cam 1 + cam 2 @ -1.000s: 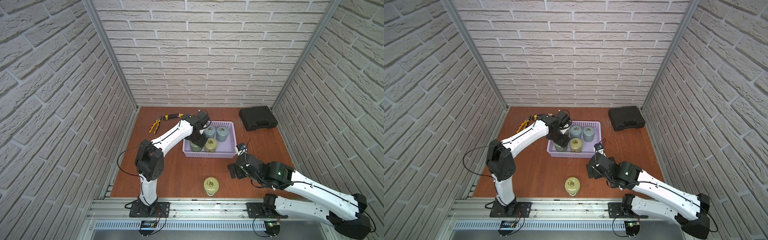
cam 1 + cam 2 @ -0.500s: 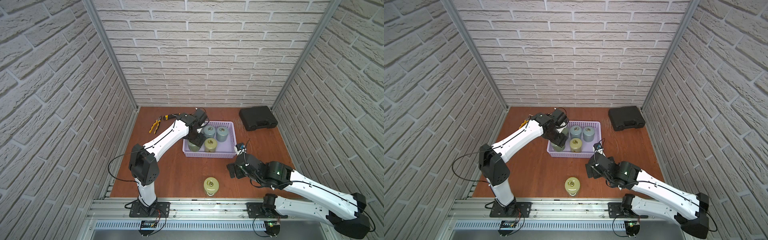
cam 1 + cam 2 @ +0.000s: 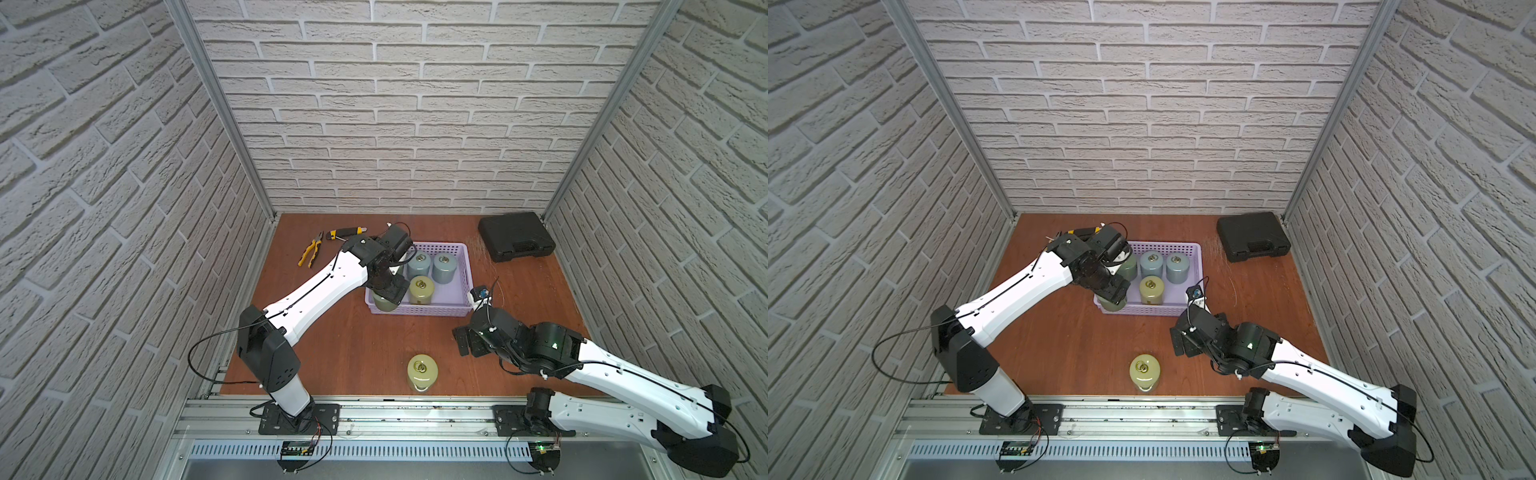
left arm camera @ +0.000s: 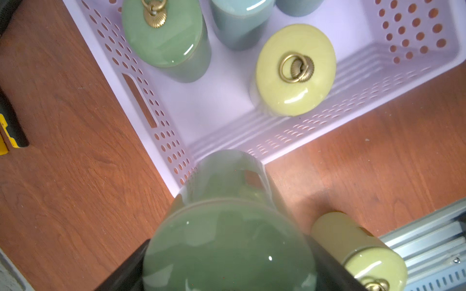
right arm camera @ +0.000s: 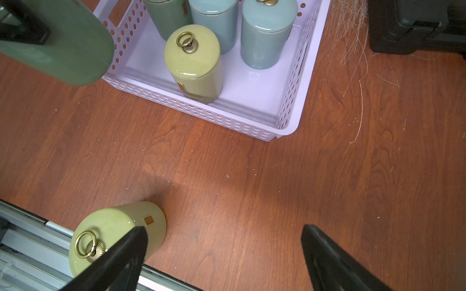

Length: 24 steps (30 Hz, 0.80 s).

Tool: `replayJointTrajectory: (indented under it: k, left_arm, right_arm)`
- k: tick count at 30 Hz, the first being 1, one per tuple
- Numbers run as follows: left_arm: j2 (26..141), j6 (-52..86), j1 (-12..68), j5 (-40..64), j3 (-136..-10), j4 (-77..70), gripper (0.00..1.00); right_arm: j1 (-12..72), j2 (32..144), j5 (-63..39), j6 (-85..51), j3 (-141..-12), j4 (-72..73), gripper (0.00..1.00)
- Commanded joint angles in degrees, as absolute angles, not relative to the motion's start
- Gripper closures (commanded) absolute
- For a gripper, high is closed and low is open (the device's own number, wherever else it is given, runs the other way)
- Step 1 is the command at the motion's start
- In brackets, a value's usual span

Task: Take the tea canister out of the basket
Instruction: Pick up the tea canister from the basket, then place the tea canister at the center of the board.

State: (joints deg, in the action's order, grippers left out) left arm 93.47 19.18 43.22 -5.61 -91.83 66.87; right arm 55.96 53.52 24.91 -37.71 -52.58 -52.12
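Note:
My left gripper (image 3: pixel 388 291) is shut on a dark green tea canister (image 3: pixel 384 302), gripping its upper part. In the left wrist view this canister (image 4: pixel 229 226) hangs above the near-left corner of the lavender basket (image 4: pixel 141 75), with a black finger on each side. It also shows in the right wrist view as the dark green canister (image 5: pixel 63 50), lifted and tilted. Inside the basket (image 3: pixel 419 312) stand a yellow-green canister (image 3: pixel 421 289), two blue-grey ones (image 3: pixel 444 268) and another green one (image 3: pixel 1127 266). My right gripper (image 5: pixel 224 229) is open over bare table.
A yellow-green canister (image 3: pixel 422 371) stands on the table near the front rail, to the left of my right gripper (image 3: pixel 467 343). A black hard case (image 3: pixel 515 242) sits at the back right. Pliers (image 3: pixel 311 253) and a utility knife (image 3: pixel 345 232) lie at the back left.
My left arm has swung and drawn the dark green canister up and toward the basket's near-left corner. The right arm has stayed in place.

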Motion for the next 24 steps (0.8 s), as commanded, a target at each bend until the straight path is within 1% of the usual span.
replayJointTrajectory:
  k: [1, 11, 24]
  left_arm:
    - [89.37, 21.14, 44.99, -7.2, -89.33, 64.89, 0.49]
    - [83.4, 23.7, 49.84, -8.94, -82.11, 63.84, 0.49]
    - [76.71, 25.74, 57.5, -8.74, -72.82, 61.7, 0.49]
  right_arm:
    - [55.61, 53.31, 26.89, -37.96, -52.12, -51.98, 0.0]
    - [55.57, 53.04, 27.21, -38.05, -52.37, -52.75, 0.0]
    - [55.54, 54.18, 28.0, -38.19, -53.24, -53.61, 0.0]
